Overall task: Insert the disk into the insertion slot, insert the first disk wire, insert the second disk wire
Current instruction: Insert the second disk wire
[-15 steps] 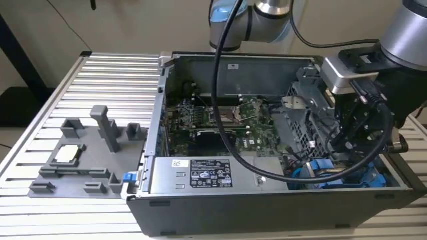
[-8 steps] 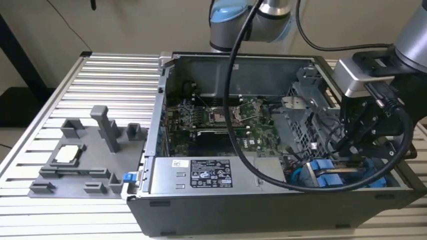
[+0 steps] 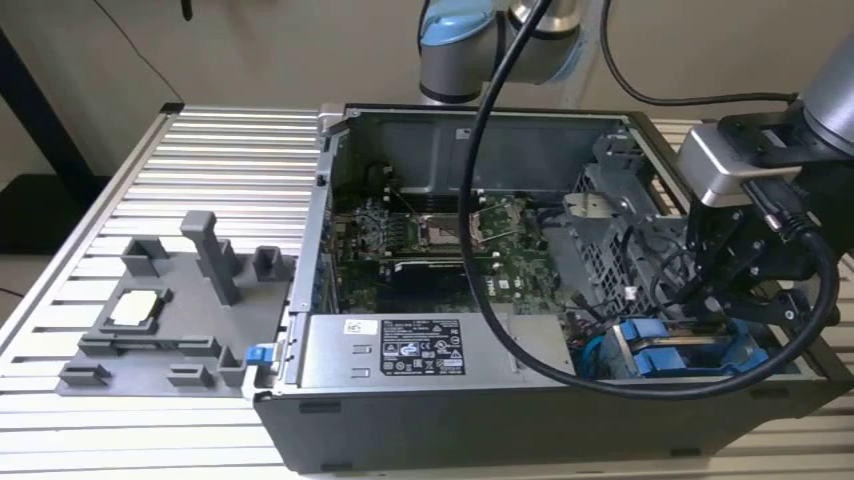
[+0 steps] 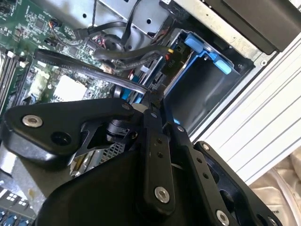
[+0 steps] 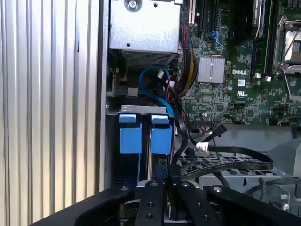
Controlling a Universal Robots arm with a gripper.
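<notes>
2 blue carrier ends point(image 5: 141, 137) sit side by side in the insertion slot point(image 5: 136, 109), at the corner of the open computer case point(image 3: 534, 420) on the exterior view's right. I cannot tell which of them holds the disk. The gripper point(image 3: 714, 312) hangs just above that bay, its fingers point(image 5: 150, 200) closed on a flat black wire point(image 5: 235, 168) that loops over the perforated metal. The case stands on the slatted desk point(image 3: 200, 140), beside a grey fixture tray point(image 3: 147, 330) near the desk's opposite edge.
</notes>
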